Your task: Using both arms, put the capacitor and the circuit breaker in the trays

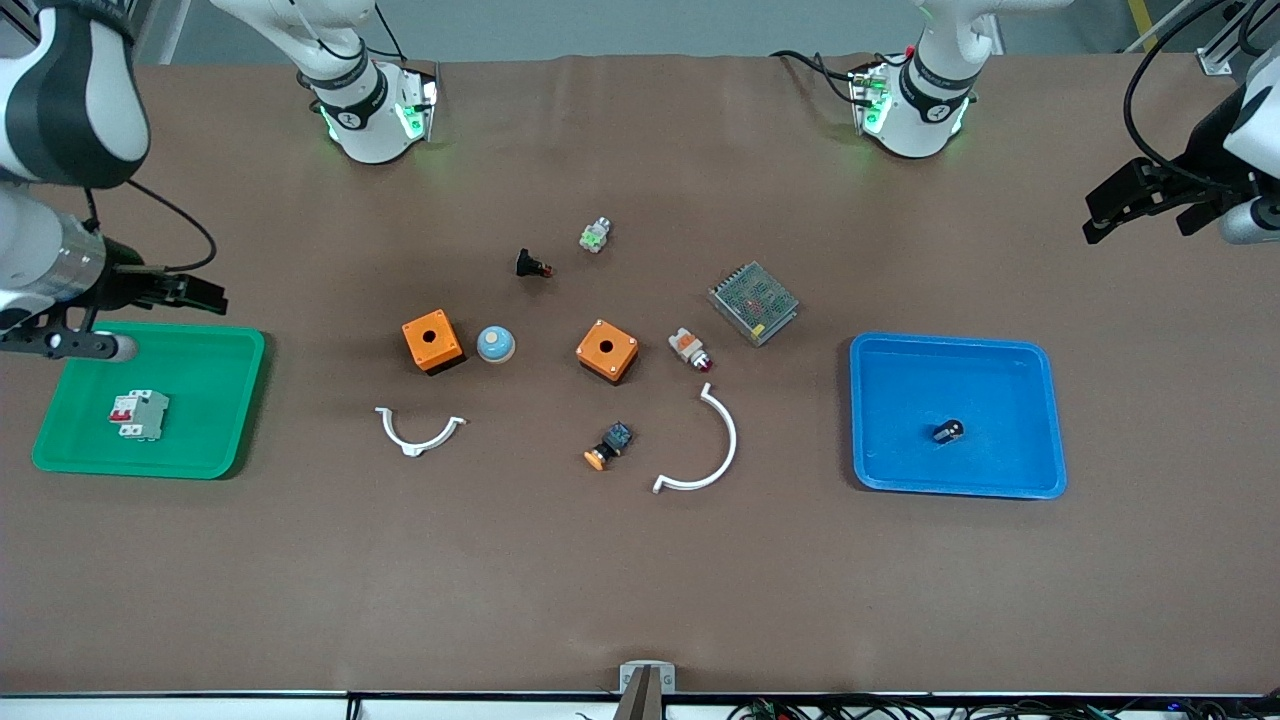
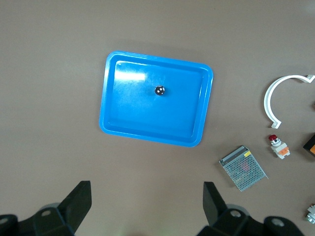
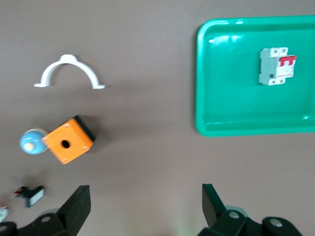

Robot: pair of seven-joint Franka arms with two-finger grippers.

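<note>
Front view: The right arm is cut off at the frame edge at its own end of the table. Its gripper [image 1: 205, 297] is raised high beyond the farther rim of the green tray [image 1: 215, 345], fingers spread and empty. The left gripper [image 1: 1125, 205] is also partly cropped by the frame edge; it is raised over bare table near the corner at the left arm's end, farther from the camera than the blue tray [image 1: 1010, 355], fingers apart and empty. The circuit breaker [image 1: 139, 414] lies in the green tray. The capacitor [image 1: 948, 431] sits in the blue tray and is small and hard to resolve. A wide strip of bare table runs along the camera-side edge. The middle holds two orange boxes [image 1: 432, 340], a blue dome [image 1: 495, 344], two white curved clamps [image 1: 700, 447], a meshed metal unit [image 1: 753, 302] and several small parts.

Left wrist view: Both black fingers [image 2: 78, 201] stand wide apart with nothing between them. The blue tray [image 2: 110, 115] contains only the capacitor [image 2: 160, 90]. One orange part is cut off at the frame edge.

Right wrist view: The fingers [image 3: 78, 206] are spread and empty. The green tray [image 3: 216, 98] is partly cropped; the circuit breaker [image 3: 276, 66] lies inside it.
</note>
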